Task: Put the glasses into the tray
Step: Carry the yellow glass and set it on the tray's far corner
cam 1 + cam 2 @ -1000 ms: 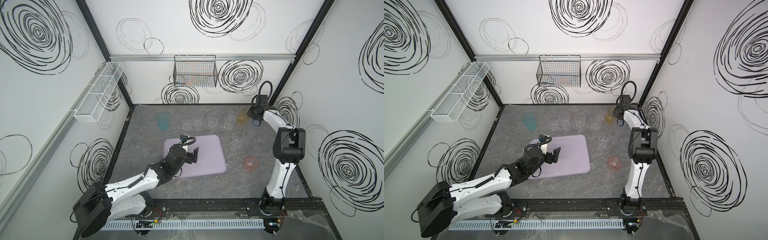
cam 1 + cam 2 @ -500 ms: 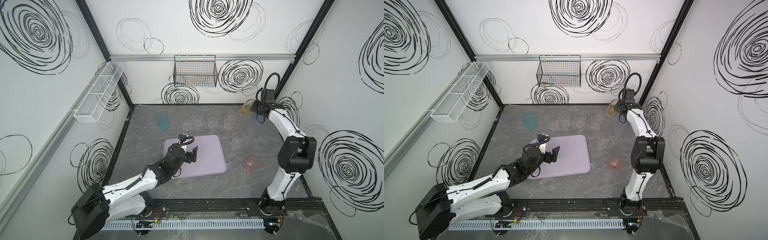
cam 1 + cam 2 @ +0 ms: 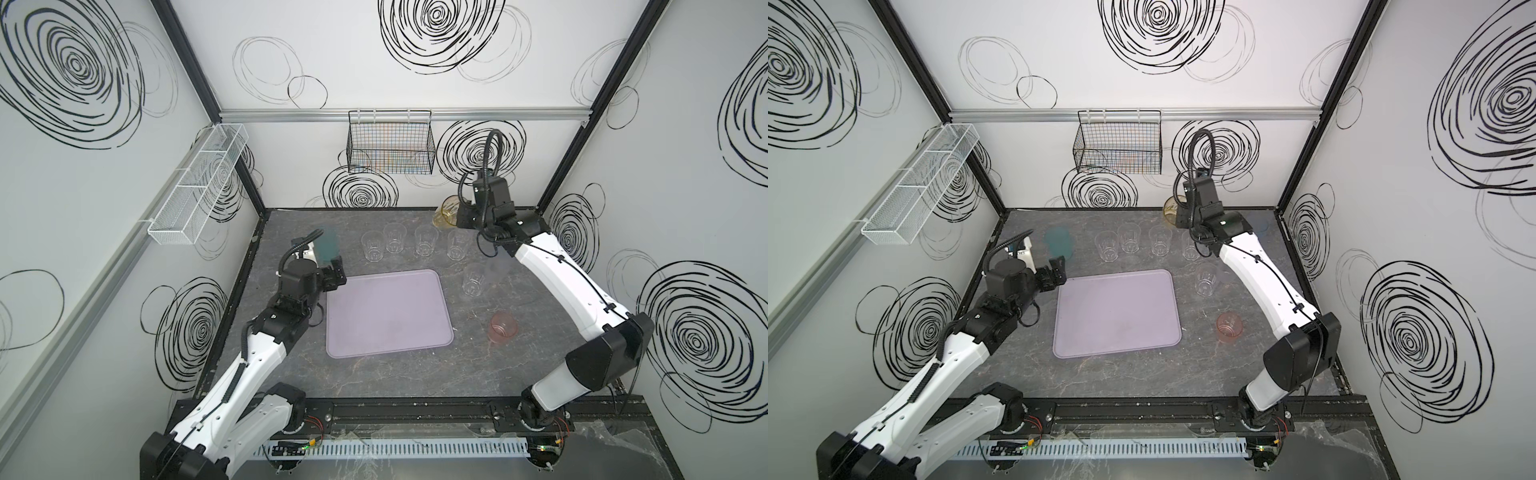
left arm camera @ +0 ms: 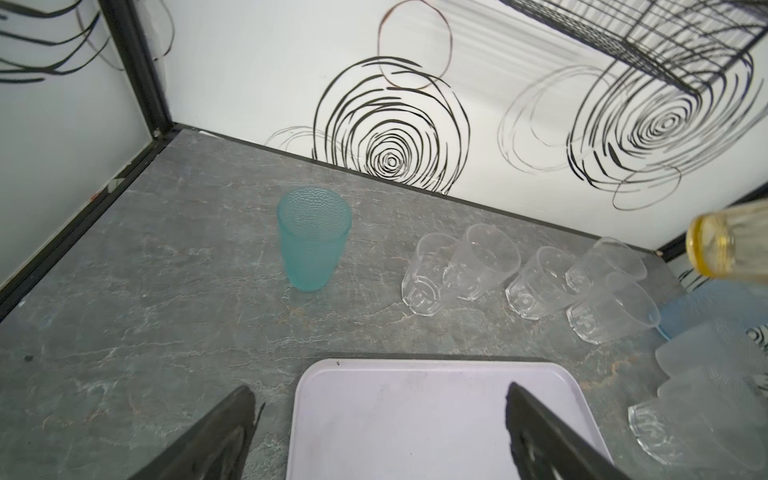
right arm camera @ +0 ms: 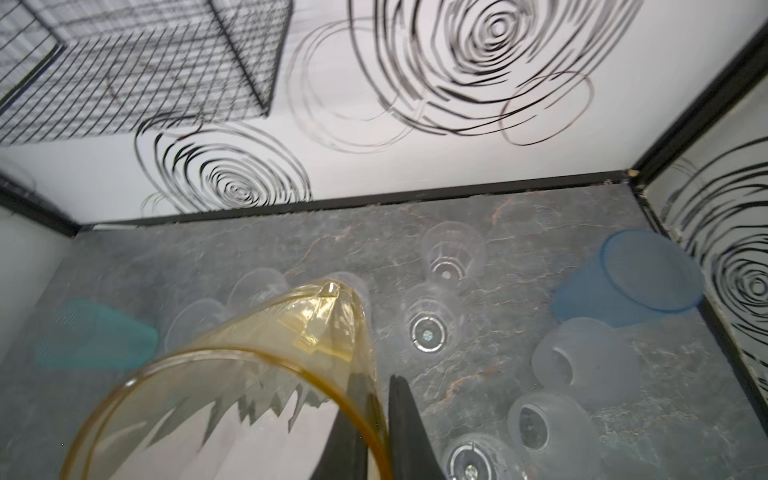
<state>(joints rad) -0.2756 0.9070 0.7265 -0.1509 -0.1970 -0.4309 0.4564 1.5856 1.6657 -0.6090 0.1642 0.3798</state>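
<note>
Lilac plastic, bare: the tray (image 3: 386,311) lies mid-counter (image 3: 374,374) in both top views, with no glass in it. Four clear glasses (image 3: 426,240) stand in a row behind it, a teal glass (image 3: 328,245) off its far left corner, a pink glass (image 3: 503,326) to its right.

Left wrist view: the left end effector (image 4: 379,390) gapes wide and grips nothing, one finger over the counter and one over the tray.

Right wrist view: the right end effector (image 5: 380,436) pinches the rim of a tilted amber glass (image 5: 232,395) — held clear of the counter.
</note>
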